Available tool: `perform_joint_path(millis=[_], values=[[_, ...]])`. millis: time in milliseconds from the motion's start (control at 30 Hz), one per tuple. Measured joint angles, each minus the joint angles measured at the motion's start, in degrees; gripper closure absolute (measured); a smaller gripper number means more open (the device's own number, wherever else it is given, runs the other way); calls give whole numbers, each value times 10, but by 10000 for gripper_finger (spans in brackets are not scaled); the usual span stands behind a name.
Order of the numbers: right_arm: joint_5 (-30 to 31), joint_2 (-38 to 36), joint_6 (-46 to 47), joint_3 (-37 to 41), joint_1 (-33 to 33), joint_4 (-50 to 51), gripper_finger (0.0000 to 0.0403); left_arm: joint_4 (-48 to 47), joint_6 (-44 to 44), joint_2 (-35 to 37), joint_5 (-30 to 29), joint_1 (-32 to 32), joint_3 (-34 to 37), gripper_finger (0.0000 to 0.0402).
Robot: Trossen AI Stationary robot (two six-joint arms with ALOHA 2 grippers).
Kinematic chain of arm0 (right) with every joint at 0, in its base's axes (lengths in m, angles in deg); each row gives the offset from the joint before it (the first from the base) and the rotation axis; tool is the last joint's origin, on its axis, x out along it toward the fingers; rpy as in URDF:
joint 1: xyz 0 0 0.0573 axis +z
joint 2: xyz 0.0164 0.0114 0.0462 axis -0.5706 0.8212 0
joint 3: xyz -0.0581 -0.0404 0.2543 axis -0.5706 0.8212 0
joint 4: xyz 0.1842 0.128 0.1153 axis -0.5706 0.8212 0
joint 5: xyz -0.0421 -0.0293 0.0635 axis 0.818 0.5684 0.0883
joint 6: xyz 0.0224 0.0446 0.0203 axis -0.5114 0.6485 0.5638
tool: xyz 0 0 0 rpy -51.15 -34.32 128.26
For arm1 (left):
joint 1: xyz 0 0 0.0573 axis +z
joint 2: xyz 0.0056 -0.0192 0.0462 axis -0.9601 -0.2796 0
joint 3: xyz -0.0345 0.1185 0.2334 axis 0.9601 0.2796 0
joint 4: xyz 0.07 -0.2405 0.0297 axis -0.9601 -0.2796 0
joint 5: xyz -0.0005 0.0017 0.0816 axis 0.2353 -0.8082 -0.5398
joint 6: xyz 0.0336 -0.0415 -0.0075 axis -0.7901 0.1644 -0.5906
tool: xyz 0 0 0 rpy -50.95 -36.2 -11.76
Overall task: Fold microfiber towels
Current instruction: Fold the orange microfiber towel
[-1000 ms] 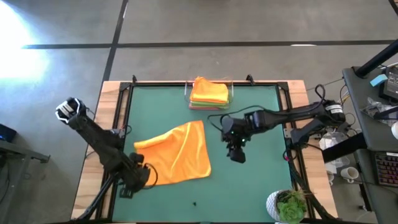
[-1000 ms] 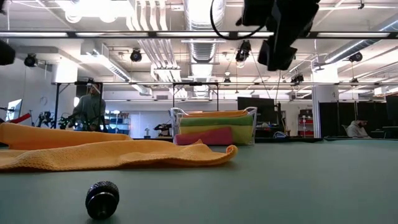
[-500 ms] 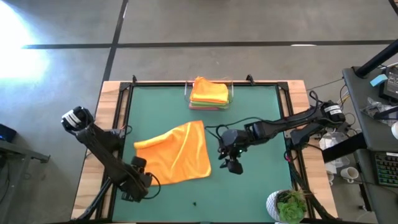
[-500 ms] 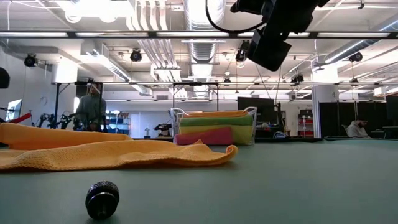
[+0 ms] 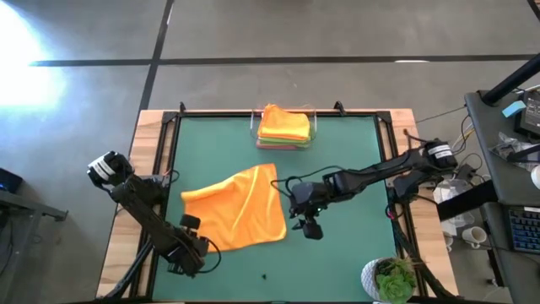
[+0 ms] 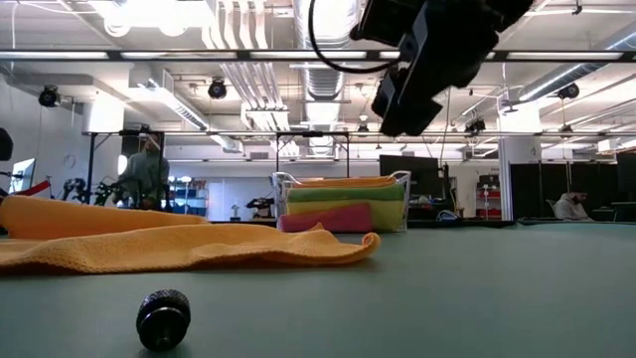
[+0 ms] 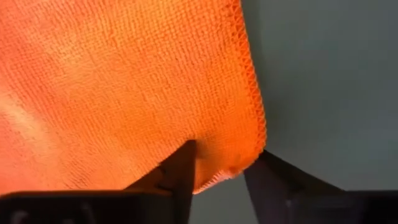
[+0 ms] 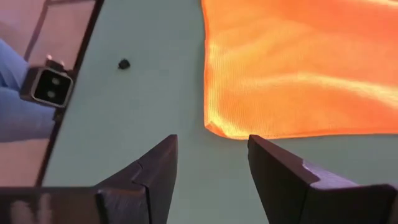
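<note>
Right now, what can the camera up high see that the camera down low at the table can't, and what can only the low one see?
Only the high view shows the left gripper at the near corner of the spread orange microfiber towel, the leafy green potted plant at the table's corner, and the light wooden table edge.

Only the low view shows the room behind, with a person standing far off, and the stack's pink towel.

Both show the spread orange towel, the clear plastic tray of folded towels, the small black round knob and the right gripper.
</note>
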State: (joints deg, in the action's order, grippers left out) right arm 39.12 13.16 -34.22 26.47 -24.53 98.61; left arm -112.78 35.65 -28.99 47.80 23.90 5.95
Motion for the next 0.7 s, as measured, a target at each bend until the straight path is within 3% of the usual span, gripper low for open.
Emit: perform_joint_path(millis=[267, 433, 700], values=[[-1, 53, -70, -19, 19, -19, 218, 2, 1, 4, -13, 0, 0, 395], [-2, 98, -133, -51, 26, -19, 218, 3, 1, 5, -14, 0, 0, 393], [-1, 176, -153, -95, 25, -4, 218, 2, 3, 6, -14, 0, -1, 400]])
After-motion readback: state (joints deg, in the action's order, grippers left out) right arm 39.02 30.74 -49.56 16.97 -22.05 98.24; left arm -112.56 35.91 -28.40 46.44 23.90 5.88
